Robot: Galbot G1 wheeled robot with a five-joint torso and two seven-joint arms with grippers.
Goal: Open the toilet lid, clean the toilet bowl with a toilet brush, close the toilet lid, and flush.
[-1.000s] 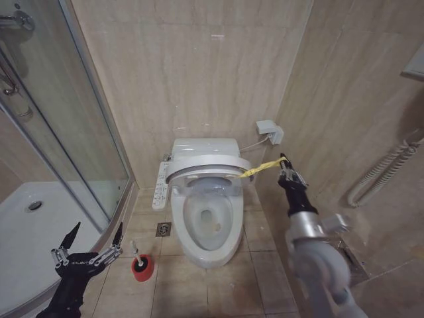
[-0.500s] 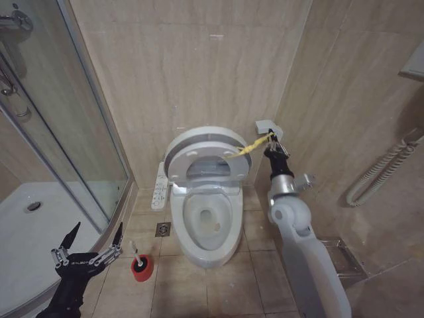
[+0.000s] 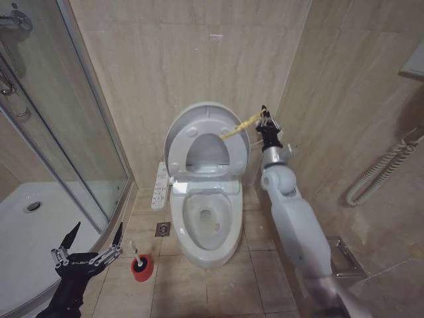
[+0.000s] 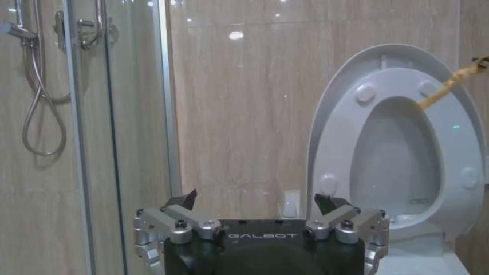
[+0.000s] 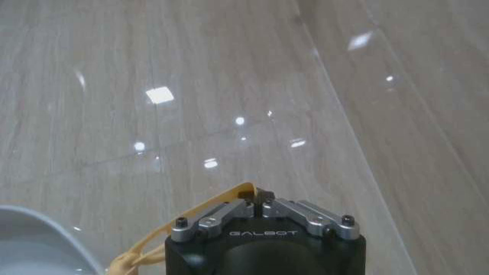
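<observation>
Toilet lid (image 3: 199, 126) upright, bowl (image 3: 207, 222) uncovered

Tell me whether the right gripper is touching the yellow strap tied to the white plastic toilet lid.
Touching. In the right wrist view, the right gripper has its fingers shut on the yellow strap.

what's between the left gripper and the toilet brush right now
Nothing visible. The left gripper hangs open low beside the shower, and the toilet brush stands in its red holder cup just beside it, bare floor tile between.

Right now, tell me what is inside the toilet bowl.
The toilet bowl holds its water hole at the bottom and a small brownish stain beside it; the toilet brush stands in its red holder on the floor beside the bowl. Below the hole is hidden.
</observation>
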